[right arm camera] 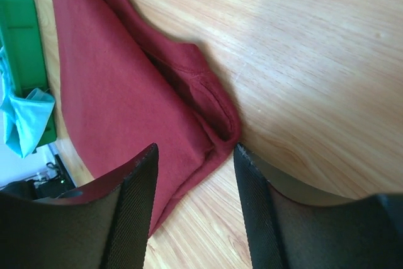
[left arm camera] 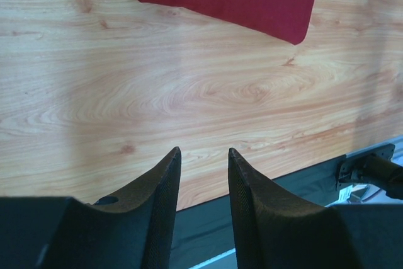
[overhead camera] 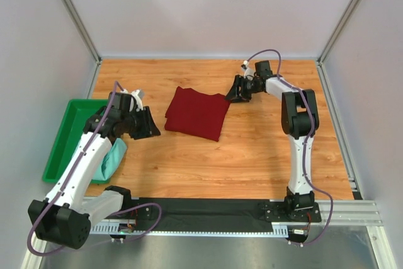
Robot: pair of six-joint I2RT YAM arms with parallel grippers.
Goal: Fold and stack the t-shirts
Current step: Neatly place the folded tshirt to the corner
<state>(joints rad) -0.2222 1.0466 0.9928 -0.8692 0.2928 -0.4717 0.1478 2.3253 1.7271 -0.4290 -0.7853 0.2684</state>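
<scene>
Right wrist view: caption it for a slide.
Open right gripper at a corner of the folded maroon t-shirt, wooden table beneath.

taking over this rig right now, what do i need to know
Left gripper: open, empty, over bare table short of the maroon t-shirt.
Right gripper: open, fingers either side of that shirt's corner.
The maroon t-shirt lies folded mid-table; the mint t-shirt is bunched over the green tray edge.
Left to do: fold the mint one, stack both.

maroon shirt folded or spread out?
Folded. The maroon shirt lies as a compact rectangle; right wrist view shows stacked layers at its corner.
</scene>
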